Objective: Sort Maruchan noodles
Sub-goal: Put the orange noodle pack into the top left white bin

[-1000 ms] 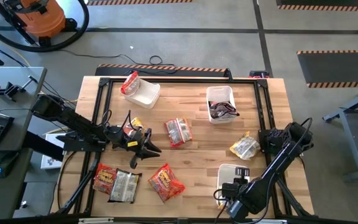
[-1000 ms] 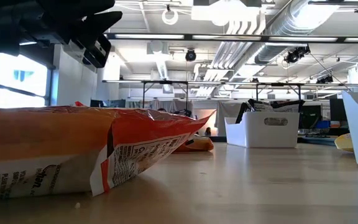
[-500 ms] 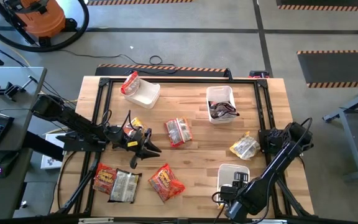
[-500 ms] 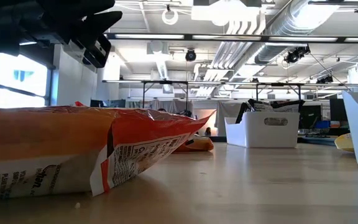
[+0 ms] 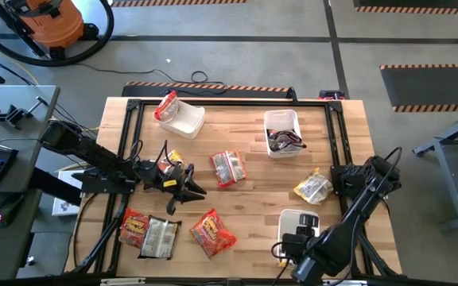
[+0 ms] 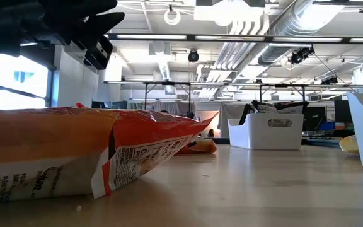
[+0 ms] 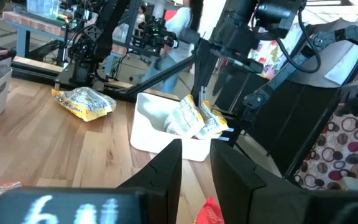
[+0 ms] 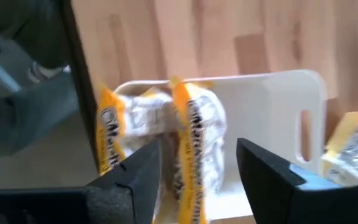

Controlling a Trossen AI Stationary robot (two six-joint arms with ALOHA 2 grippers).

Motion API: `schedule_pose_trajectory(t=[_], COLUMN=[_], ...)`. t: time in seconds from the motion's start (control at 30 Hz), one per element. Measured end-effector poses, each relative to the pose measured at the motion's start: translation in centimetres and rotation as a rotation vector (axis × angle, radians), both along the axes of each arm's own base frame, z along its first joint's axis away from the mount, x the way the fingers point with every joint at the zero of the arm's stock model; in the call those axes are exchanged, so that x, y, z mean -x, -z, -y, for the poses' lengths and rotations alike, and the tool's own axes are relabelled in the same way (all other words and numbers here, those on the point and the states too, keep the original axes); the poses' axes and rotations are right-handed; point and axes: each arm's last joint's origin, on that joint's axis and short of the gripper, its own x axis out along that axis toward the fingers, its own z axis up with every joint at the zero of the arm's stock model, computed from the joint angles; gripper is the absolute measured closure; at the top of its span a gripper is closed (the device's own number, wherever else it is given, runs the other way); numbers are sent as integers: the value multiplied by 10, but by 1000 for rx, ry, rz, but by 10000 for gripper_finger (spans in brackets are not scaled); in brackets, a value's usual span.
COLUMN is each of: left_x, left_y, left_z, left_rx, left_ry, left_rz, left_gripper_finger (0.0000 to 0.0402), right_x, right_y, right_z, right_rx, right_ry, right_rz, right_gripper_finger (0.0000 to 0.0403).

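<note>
We are looking down on the wooden counter [image 5: 245, 199], with the left arm reaching in from nine o'clock and the right arm folded along the four-to-five o'clock edge. The left claw [image 5: 186, 187] is hovering just left of centre, its fingers standing a little apart with nothing between them. The right claw [image 5: 291, 248] is hanging over the white bin [image 5: 293, 216] at five o'clock, fingers apart and gripping nothing, with two yellow-white packets [image 8: 166, 137] sitting upright inside that bin right ahead of it. A second white bin [image 5: 183, 121] at eleven o'clock is carrying a red packet [image 5: 166, 106] on its rim, and a third bin [image 5: 282, 121] at one o'clock is holding dark brown-silver packets [image 5: 283, 141]. The remaining Maruchan noodles are lying loose: a red-silver packet [image 5: 228, 168] near centre, a yellow-white packet [image 5: 312, 188] at three o'clock, a red-orange packet [image 5: 212, 233] at six o'clock, and another red-orange packet [image 5: 133, 228] touching a silver packet [image 5: 160, 237] at seven o'clock.
</note>
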Motion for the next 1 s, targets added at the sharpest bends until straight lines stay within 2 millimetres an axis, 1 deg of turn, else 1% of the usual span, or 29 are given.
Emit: schedule_pose_trajectory(t=[0.07, 0.13, 0.2, 0.3, 0.33, 0.4, 0.5, 0.57, 0.63, 0.7, 0.77, 0.87, 0.93, 1.0], left_x=[-1, -2, -1, -2, -2, -3, -1, 2, 6, 9, 13, 16, 17, 13], left_y=[0, -1, -5, -16, -20, -30, -42, -48, -51, -48, -43, -32, -23, -16], left_z=[-2, -7, -14, -27, -31, -39, -45, -45, -40, -32, -24, -10, -3, 5], left_rx=[0, 0, -3, 11, 15, 11, -56, -116, -158, -185, -196, -171, -158, -151], left_ry=[-5, -16, -5, 20, 23, 14, -3, 6, 16, 26, 52, 84, 82, 89], left_rz=[0, 3, 25, 44, 38, 6, -93, -165, -229, -297, -360, -471, -546, -577], left_gripper_finger=[328, 328, 328, 328, 328, 328, 328, 328, 328, 328, 328, 326, 321, 310], right_x=[-5, -13, -23, -41, -47, -60, -77, -88, -97, -103, -107, -111, -112, -113], right_y=[0, 6, 16, 31, 35, 42, 54, 66, 79, 92, 106, 123, 128, 131], right_z=[5, 8, 12, 21, 26, 36, 52, 62, 72, 83, 97, 114, 120, 123], right_rx=[25, 48, 83, 128, 137, 138, 109, 53, -10, -93, -202, -319, -354, -366], right_ry=[0, -25, -82, -159, -173, -188, -219, -249, -268, -264, -223, -131, -100, -86], right_rz=[19, 63, 115, 204, 227, 306, 461, 571, 684, 783, 828, 817, 792, 779], right_gripper_finger=[242, 270, 308, 378, 390, 390, 389, 399, 398, 395, 395, 390, 381, 363])
